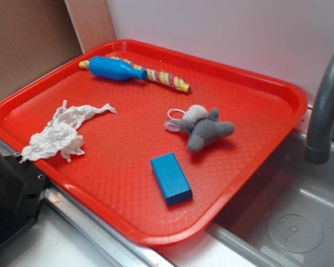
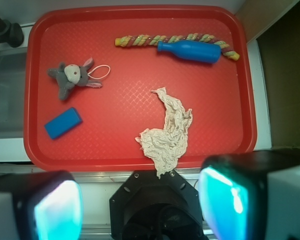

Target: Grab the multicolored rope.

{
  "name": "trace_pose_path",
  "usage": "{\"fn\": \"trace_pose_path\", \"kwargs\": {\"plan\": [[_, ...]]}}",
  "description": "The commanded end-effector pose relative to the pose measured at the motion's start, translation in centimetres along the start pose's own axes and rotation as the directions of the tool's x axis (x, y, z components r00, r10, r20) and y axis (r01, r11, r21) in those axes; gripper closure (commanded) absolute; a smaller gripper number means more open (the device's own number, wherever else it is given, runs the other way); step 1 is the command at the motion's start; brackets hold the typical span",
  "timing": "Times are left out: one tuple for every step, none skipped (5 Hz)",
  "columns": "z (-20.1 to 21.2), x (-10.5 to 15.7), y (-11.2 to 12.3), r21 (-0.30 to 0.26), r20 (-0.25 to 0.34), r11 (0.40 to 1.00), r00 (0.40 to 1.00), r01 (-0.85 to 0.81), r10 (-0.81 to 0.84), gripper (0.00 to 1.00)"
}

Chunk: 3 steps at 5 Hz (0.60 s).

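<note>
The multicolored rope (image 1: 166, 78) (image 2: 140, 39), a braid of yellow, pink and green, lies along the far edge of the red tray (image 1: 256, 161) (image 2: 37, 75). A blue bottle (image 1: 116, 69) (image 2: 190, 51) lies against it and covers part of it. In the wrist view my gripper (image 2: 140, 205) is high above the tray's near edge, open, with nothing between its fingers (image 2: 57, 207). It is far from the rope. The gripper does not show in the exterior view.
A crumpled white cloth (image 1: 58, 133) (image 2: 167, 132) lies on the tray near its front rim. A grey plush mouse (image 1: 203, 129) (image 2: 72, 77) and a blue block (image 1: 171, 178) (image 2: 63, 122) are also on the tray. A sink (image 1: 300, 222) with a grey faucet (image 1: 325, 105) lies beside it.
</note>
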<state>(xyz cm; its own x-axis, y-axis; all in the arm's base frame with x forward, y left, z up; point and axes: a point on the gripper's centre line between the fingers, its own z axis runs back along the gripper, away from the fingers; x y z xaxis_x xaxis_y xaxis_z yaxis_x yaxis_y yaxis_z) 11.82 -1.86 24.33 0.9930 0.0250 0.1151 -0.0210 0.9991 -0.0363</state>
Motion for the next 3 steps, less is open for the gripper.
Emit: {"fn": "trace_pose_path", "kwargs": {"plan": [[0.0, 0.0, 0.0, 0.000, 0.000, 1.000, 1.000, 0.000, 0.000, 0.00], [-5.2, 2.4, 2.9, 0.118, -0.061, 0.993, 0.998, -0.017, 0.024, 0.00], [-8.9, 6.0, 1.2, 0.034, 0.054, 0.998, 0.997, -0.058, 0.056, 0.00]]}}
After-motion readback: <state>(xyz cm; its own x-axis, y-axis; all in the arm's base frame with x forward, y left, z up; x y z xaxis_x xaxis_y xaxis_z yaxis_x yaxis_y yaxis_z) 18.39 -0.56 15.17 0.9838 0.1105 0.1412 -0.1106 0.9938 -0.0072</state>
